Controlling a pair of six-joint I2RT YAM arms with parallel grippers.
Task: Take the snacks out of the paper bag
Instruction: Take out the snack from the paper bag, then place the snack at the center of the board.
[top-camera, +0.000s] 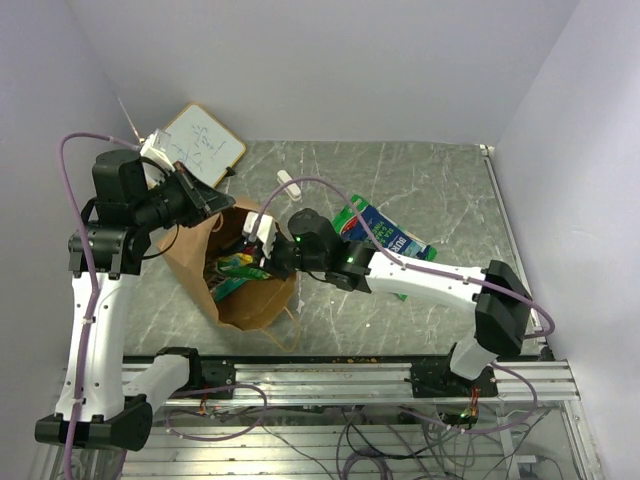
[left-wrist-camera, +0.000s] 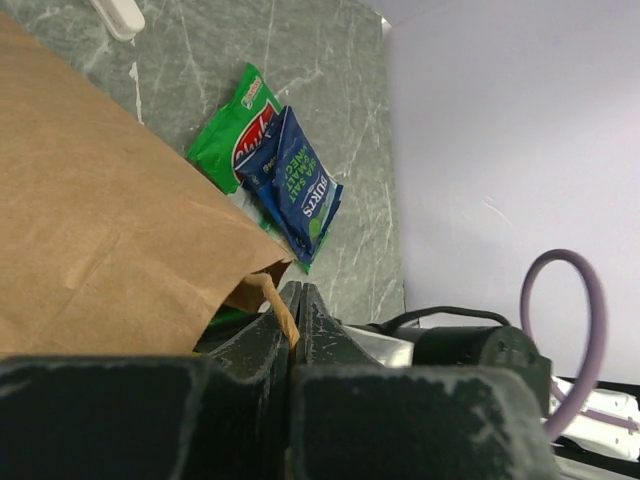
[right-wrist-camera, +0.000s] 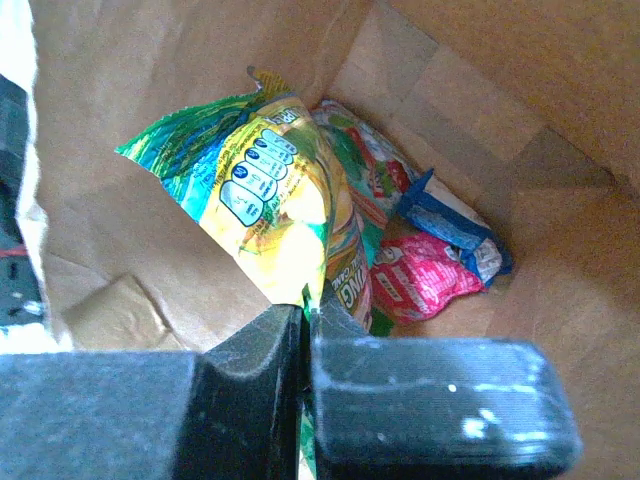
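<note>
- right end effector (right-wrist-camera: 305, 318), nearest the right wrist camera, has its black fingers pinched together on the lower edge of the shiny yellow-and-green multicoloured foil packet (right-wrist-camera: 270, 200), down inside the large brown kraft paper bag (right-wrist-camera: 470, 100); brown walls close in on every side, leaving little room
- beside that packet on the bag floor lie a small red foil packet (right-wrist-camera: 420, 280) and a blue-and-white packet (right-wrist-camera: 450, 225), touching one another
- left end effector (left-wrist-camera: 296, 300) is clamped tight on the paper bag's rim at the mouth
- out on the grey marbled bench (left-wrist-camera: 330, 80), just right of the bag: a green foil packet with red logo (left-wrist-camera: 235, 125), with a blue foil packet (left-wrist-camera: 305, 185) overlapping it; open bench lies beyond them toward the right wall
- wood-framed whiteboard (top-camera: 205, 140) sits at the far left corner; its handwriting is too small to read
- multicoloured packet bears a row of white oval nutrition marks; blue foil packet's white lettering is only partly legible
</note>
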